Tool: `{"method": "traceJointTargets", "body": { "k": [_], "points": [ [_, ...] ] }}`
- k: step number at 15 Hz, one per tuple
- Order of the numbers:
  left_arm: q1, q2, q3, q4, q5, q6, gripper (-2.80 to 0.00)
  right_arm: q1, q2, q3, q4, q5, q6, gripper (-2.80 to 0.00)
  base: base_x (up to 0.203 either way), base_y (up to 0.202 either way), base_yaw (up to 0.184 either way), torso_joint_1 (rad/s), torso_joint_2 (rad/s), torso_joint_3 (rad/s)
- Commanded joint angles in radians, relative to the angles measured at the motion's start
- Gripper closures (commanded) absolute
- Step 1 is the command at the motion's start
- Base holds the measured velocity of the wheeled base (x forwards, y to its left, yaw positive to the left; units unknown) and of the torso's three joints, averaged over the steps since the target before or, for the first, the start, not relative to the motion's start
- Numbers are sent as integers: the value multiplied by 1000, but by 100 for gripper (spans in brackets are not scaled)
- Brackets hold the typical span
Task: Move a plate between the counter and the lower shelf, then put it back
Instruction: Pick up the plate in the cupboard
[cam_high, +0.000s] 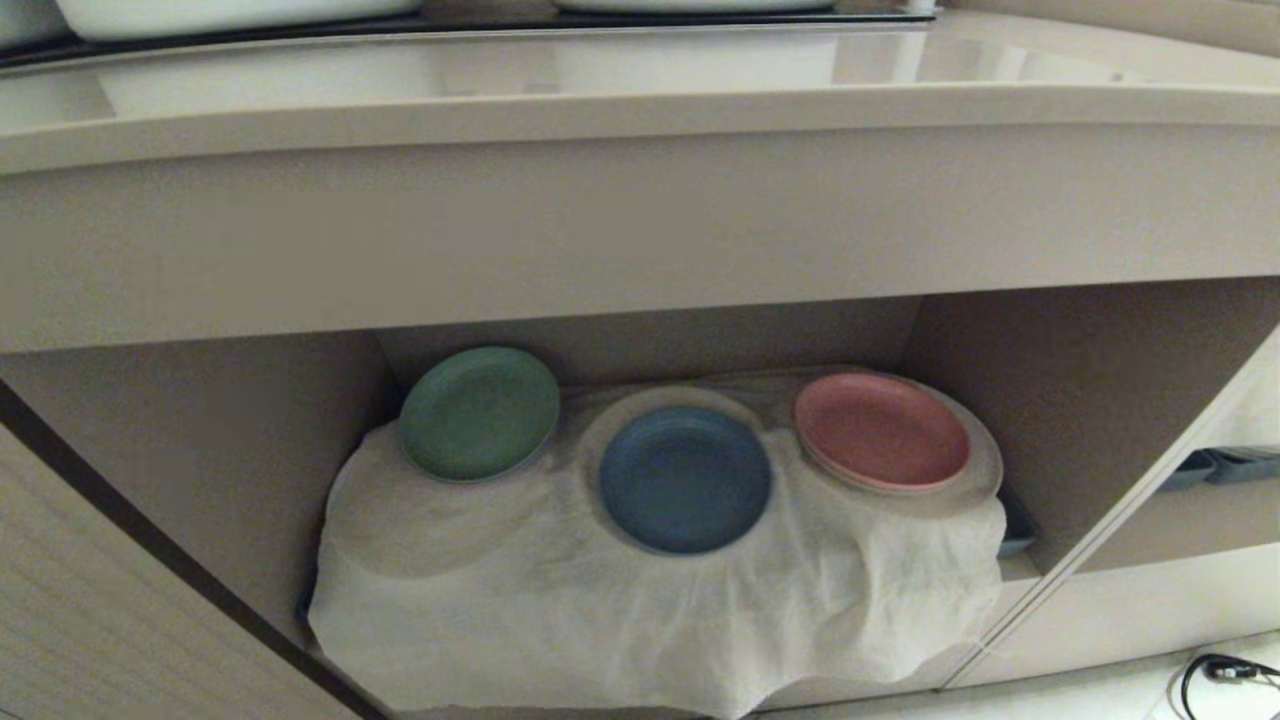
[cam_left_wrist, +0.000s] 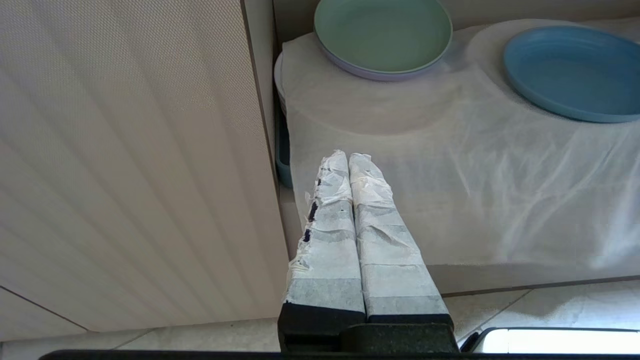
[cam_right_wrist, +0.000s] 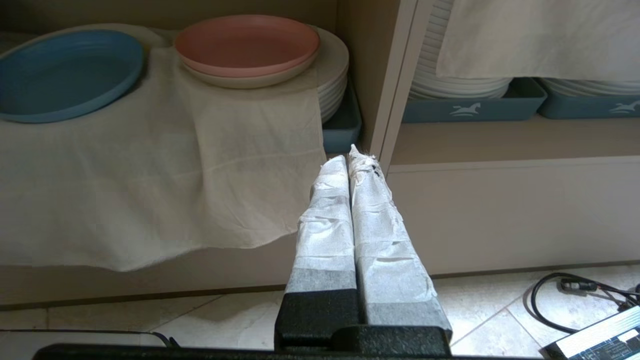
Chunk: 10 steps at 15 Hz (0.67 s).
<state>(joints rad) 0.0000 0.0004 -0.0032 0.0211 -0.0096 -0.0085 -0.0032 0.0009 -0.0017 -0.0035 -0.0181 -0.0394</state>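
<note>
sitting on the wrinkled white cloth (cam_high: 560, 590) in the lower shelf (cam_high: 1080, 400), the plate (cam_high: 685, 480) is the light-blue one in the middle, with a green plate (cam_high: 480, 412) to one side and a pink plate (cam_high: 880, 430) to the other, each on its own round bump in the cloth. the counter (cam_high: 640, 110) above it runs pale and bare along its front edge, with no small plate on the part i can see. neither arm shows from the head camera; both hang low in front of the cabinet, above the floor tiles. the left gripper (cam_left_wrist: 348, 157) has its taped fingers pressed together with nothing between them, pointing at the cloth's near edge below the green plate. the right gripper (cam_right_wrist: 356, 155) is likewise clenched and empty, its tips near the upright divider (cam_right_wrist: 395, 85) between this cubby and the next compartment, where white plates (cam_right_wrist: 460, 87) stack in blue-grey trays (cam_right_wrist: 470, 107). i'd judge this as a resting point: the blue plate is in the shelf and no hand is on it, so either the round trip is about to begin or it is finished, and i can't say which. if there is more to do, the next move calls for one gripper to spread its fingers, reach into the cubby and catch the plate's low rim without dragging the cloth or nudging the neighbours.
</note>
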Motion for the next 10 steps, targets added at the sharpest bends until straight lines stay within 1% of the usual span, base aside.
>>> {"method": "traceJointTargets", "body": {
  "k": [1,5,10],
  "points": [
    [0,0,0,0,0,-1,0,0,-1,0,0,1,-1,0,0,0,0,0,0,0],
    [0,0,0,0,0,-1,0,0,-1,0,0,0,15,0,0,0,0,0,0,0],
    [0,0,0,0,2,-1,0,0,-1,0,-1,4,15,0,0,0,0,0,0,0]
  ]
}}
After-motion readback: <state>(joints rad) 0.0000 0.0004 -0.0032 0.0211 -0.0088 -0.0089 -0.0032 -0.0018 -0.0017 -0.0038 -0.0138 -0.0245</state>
